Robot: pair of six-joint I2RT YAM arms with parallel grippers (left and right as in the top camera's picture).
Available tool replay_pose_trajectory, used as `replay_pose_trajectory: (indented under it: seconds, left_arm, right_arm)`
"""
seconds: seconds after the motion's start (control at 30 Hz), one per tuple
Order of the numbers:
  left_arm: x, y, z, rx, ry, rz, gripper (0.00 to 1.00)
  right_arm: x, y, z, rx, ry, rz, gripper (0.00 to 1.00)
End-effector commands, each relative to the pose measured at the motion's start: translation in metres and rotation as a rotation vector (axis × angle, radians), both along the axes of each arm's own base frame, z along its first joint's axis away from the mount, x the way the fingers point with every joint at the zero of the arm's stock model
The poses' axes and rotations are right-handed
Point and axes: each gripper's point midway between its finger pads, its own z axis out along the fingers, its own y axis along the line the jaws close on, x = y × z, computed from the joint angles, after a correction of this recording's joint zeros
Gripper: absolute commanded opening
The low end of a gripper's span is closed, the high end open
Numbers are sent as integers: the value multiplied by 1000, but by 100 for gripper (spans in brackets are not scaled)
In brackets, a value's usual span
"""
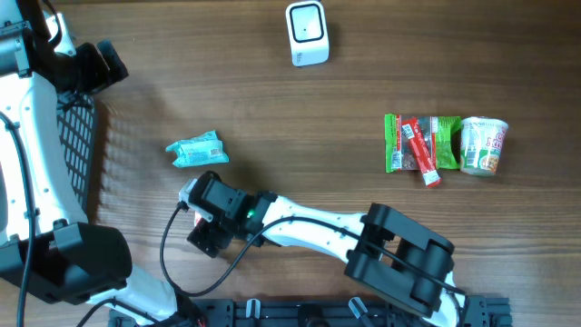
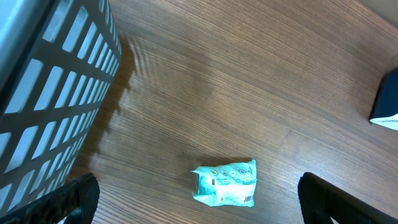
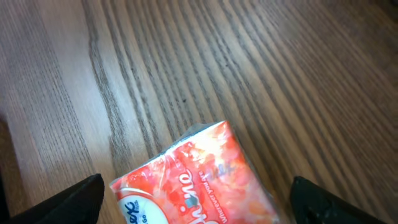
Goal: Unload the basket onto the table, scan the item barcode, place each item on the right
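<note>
Right claw hangs low over the surface w/ jaws wide, straddling a red-orange packet but not pinching it, as far as I can tell. Left claw is also wide and empty, above a teal packet near the basket. Progress, my read: early. Red-orange packet lies flat at bottom-centre of the right wrist view, not gripped or lifted; scanner sits top-centre of the overhead view, well apart. Left to do: grip, lift, carry, show barcode. Packet is printed face up, no barcode visible, one corner pointing to frame top. Long axis seems to run upper right to lower left, but the frame edge cuts it off, so not sure.
</note>
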Motion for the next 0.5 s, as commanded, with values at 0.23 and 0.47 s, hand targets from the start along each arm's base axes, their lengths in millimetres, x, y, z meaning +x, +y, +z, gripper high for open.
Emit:
replay_pose_trajectory:
  seconds: [0.23, 0.47]
  left_arm:
    - [0, 0, -1, -9, -1, -5, 100]
    - [0, 0, -1, -8, -1, -5, 100]
  right_arm:
    - [99, -118, 20, -278, -191, -537, 92]
    - [120, -153, 55, -253, -148, -549, 82]
